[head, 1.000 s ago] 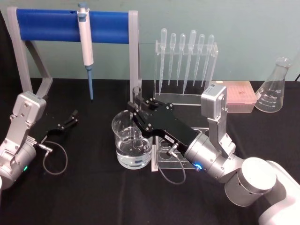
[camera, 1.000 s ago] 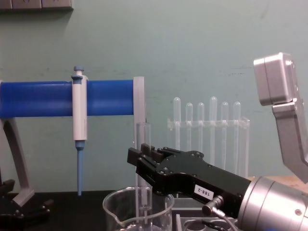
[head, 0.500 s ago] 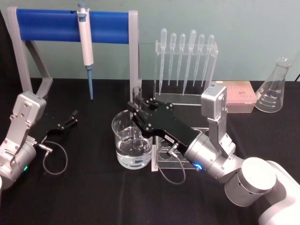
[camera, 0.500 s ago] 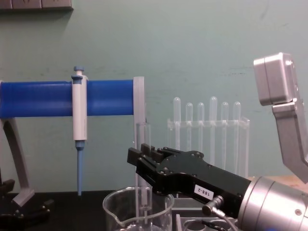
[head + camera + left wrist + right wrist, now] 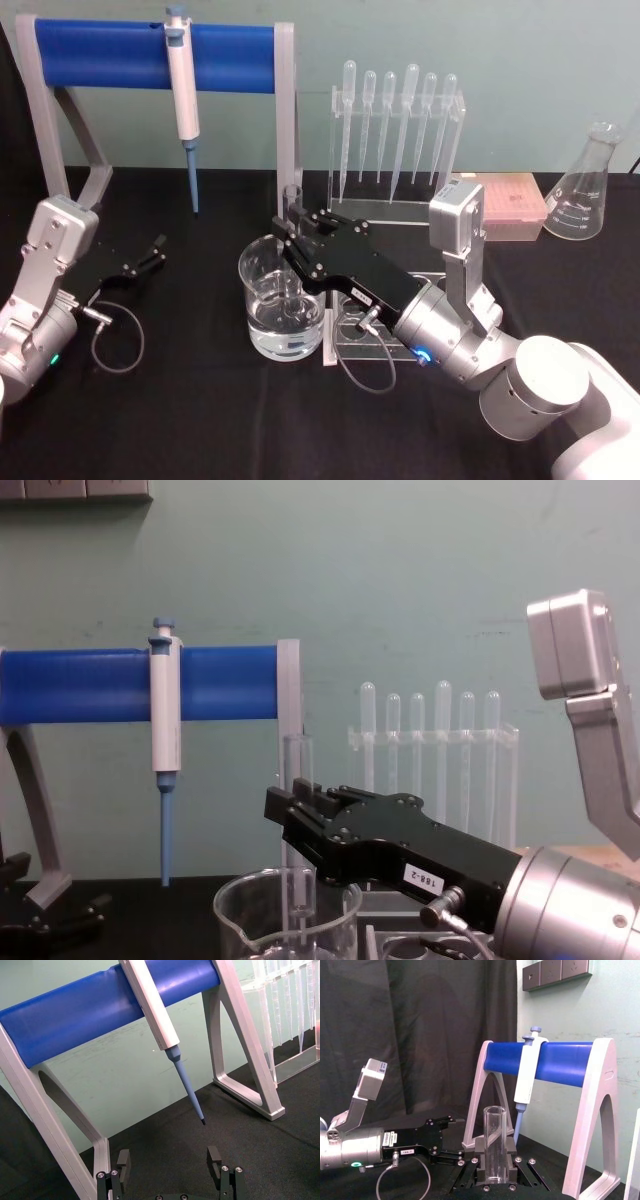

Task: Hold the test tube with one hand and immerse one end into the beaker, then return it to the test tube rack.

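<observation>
One test tube (image 5: pixel 298 780) stands upright, clamped between the ridged fingers of the right gripper (image 5: pixel 296 815). Its open rim rises above the fingers, and its rounded lower end dips inside the one beaker (image 5: pixel 281 300), which holds clear liquid at its base. In the head view, the beaker sits at the centre of the black table (image 5: pixel 200 400), and the right gripper reaches over its rim from four o'clock. A small white label marks the black gripper body.

In the right wrist view, the tube (image 5: pixel 494 1142) shows as a clear cylinder pinched between the two black fingers (image 5: pixel 481 1152).

The left gripper (image 5: pixel 145 255) rests at nine o'clock from the beaker, well apart from it, with its two fingers spread and nothing between them.

Behind the beaker, at eleven o'clock, a stand with one blue bar (image 5: pixel 100 55) carries one white-and-blue pipettor (image 5: pixel 183 100) hanging tip down. At one o'clock, a clear rack (image 5: pixel 395 205) holds six thin pipettes (image 5: pixel 410 120) in a row. At two o'clock, near the table's far edge, stands one conical flask (image 5: pixel 583 190).
</observation>
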